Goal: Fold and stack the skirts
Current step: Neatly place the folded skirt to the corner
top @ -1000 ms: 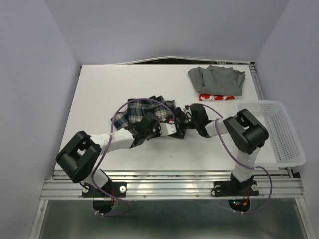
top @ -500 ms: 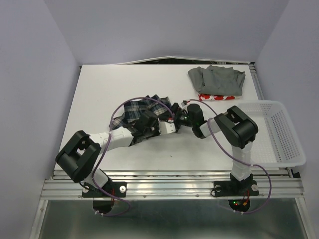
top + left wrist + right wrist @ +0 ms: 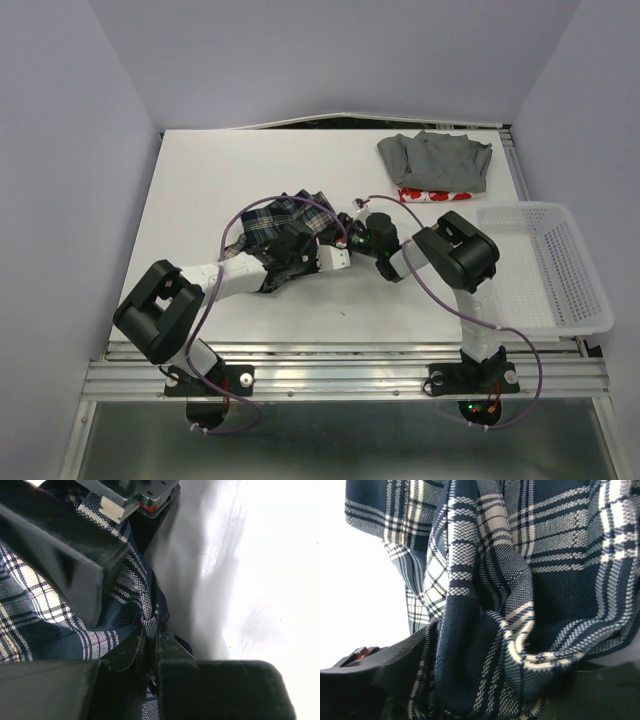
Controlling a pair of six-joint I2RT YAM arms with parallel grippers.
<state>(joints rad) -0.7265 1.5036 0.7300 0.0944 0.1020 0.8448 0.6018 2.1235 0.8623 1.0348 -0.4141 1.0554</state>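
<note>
Pale lilac walls, white table, arms bolted at the near edge.

- Plaid skirt: bunched mid-table, a bit L of centre, both wrists crowded over its R side.
- Grey skirt: folded, far R of table. It lies on the red-print skirt; only that one's near edge shows.
- White mesh basket: R edge, apart from all three skirts.
- L gripper: jaws nearly together, w/ a thin fold of plaid pinched between the tips (L wrist view).
- R gripper: at the plaid's R side. Cloth fills its wrist view and hangs over the dark fingers at the bottom. Can't tell if it's clamped on fabric or just pushed into it.

Handling (judgement):
- Woven plaid looks light, soft, no stiffness. It will drape, crease and sag between grip pts.
- Weave looks grippy enough for the pads, and it isn't fragile.
- Best hold is prob. two corners of hem or waistband, one per gripper, well apart, so a pull spreads it flat. A mid-cloth pinch only lifts a wad.
- Two skirts look stacked already; plaid seems the last, not yet spread for folding.
</note>
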